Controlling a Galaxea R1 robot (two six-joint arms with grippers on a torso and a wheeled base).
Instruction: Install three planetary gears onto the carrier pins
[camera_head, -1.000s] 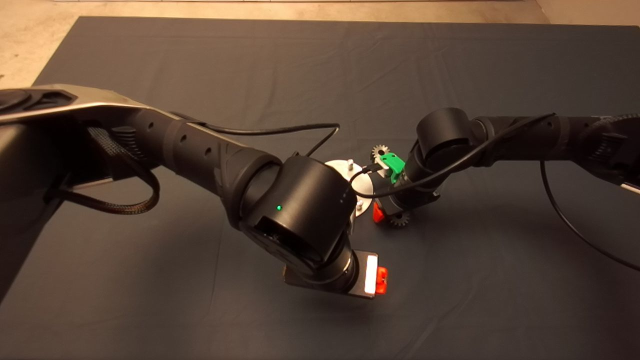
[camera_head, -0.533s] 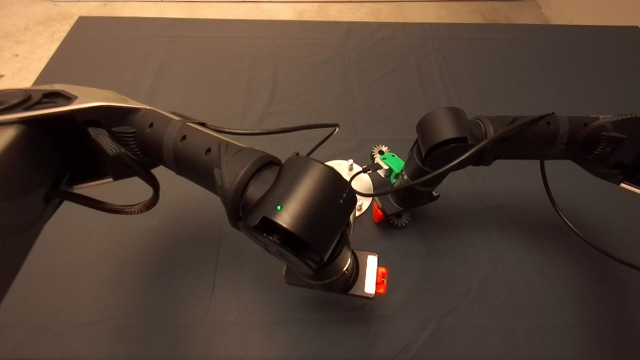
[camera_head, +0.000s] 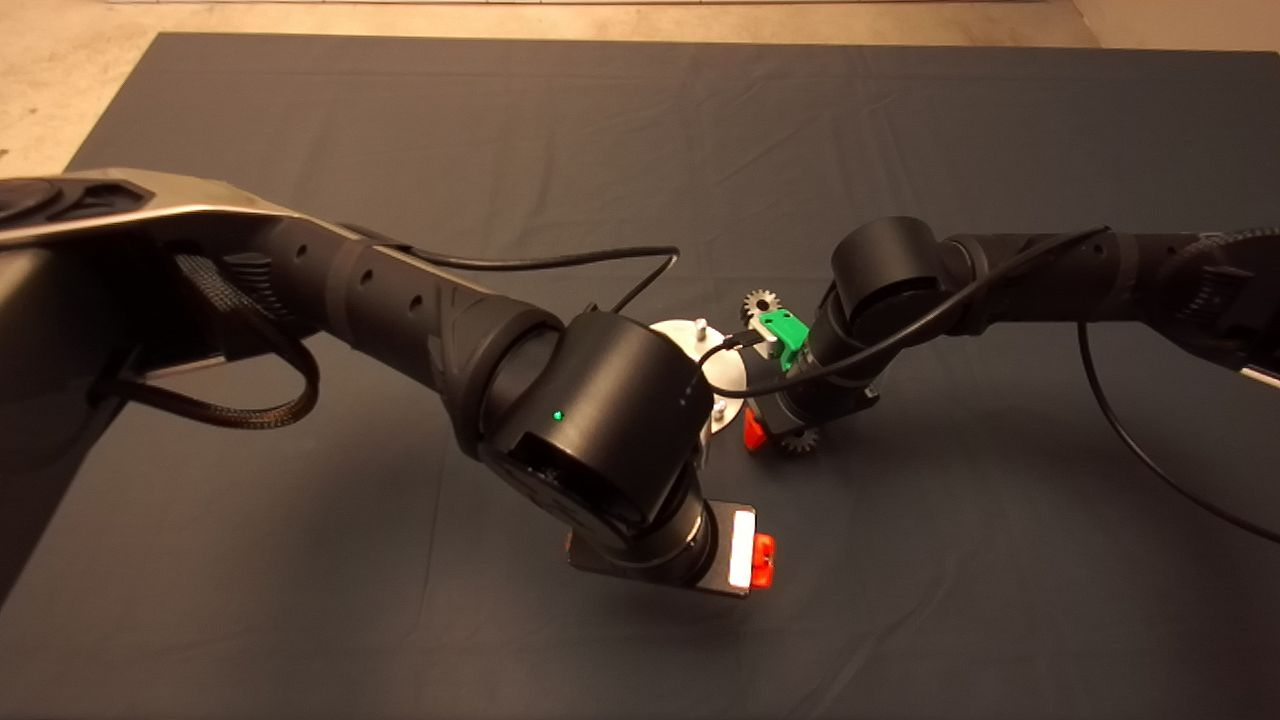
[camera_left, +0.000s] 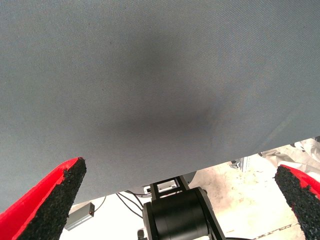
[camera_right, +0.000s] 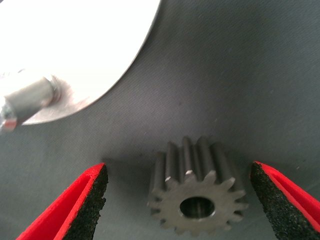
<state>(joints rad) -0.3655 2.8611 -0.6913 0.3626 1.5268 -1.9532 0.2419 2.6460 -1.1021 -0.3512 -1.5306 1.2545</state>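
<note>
So the right gripper is down low over the worktop, spread wide with one gear sitting loose between its pads and touching neither — looks to me like it's lined up to pinch that gear, which makes sense since the gear has to be lifted before it can go on a pin. The gear lies flat on the mat just off the disc, at about 4 o'clock from the disc's centre in the head view. It's a small grey steel spur gear with pointed teeth and a dark centre hole, a bit scuffed on the face. A second gear sits on the mat at about 1 o'clock from the disc; I can't spot a third one anywhere. The disc is flat bright aluminium, and the pins I can see are all bare, so by my read nothing's installed yet — one pin stands right by the rim near the gripper. The left gripper is wide open too, holding nothing, hanging over bare mat at around 6 o'clock from the disc, probably just keeping out of the way.
</note>
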